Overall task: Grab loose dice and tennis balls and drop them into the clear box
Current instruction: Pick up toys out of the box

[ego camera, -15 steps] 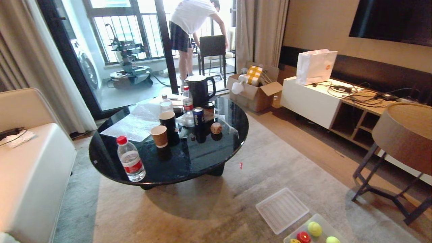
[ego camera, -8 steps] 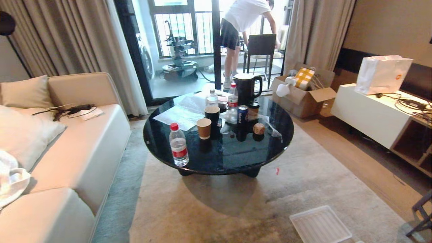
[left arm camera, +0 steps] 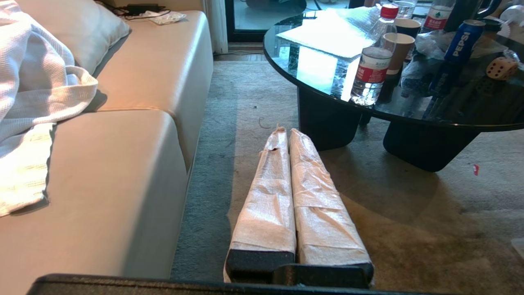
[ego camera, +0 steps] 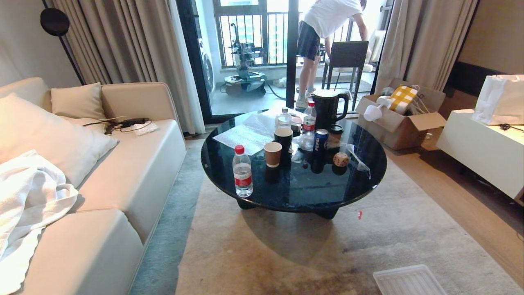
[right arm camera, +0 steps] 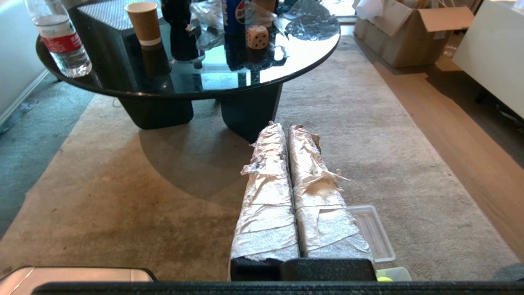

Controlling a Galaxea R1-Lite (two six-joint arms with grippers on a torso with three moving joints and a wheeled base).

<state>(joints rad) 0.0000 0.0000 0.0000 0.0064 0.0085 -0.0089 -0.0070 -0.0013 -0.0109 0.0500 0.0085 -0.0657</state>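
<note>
A pale beige die (ego camera: 341,159) with black pips lies on the round black glass table (ego camera: 356,192), right of a blue can; both wrist views catch the die (left arm camera: 502,67) (right arm camera: 257,37) too. Neither arm shows in the head view. My left gripper (left arm camera: 285,131) is shut and empty, low over the carpet between sofa and table. Just as empty and shut, my right gripper (right arm camera: 285,126) points at the table's foot. Under the right wrist, a corner of the clear box (right arm camera: 395,272) peeks out with a tennis ball (right arm camera: 384,279) inside. The other dice are out of view.
A flat ribbed clear lid (ego camera: 409,280) lies on the carpet. The table carries a water bottle (ego camera: 242,171), paper cups (ego camera: 273,154), a can (ego camera: 320,141) and a black kettle (ego camera: 327,104). A sofa (ego camera: 123,172) stands left, a cardboard box (ego camera: 403,119) and white cabinet (ego camera: 483,151) right. A person (ego camera: 327,24) bends over a chair.
The whole head picture has swung, so the camera has turned left: the sofa has come in and the box with balls has slid out. Both grippers have stayed shut.
</note>
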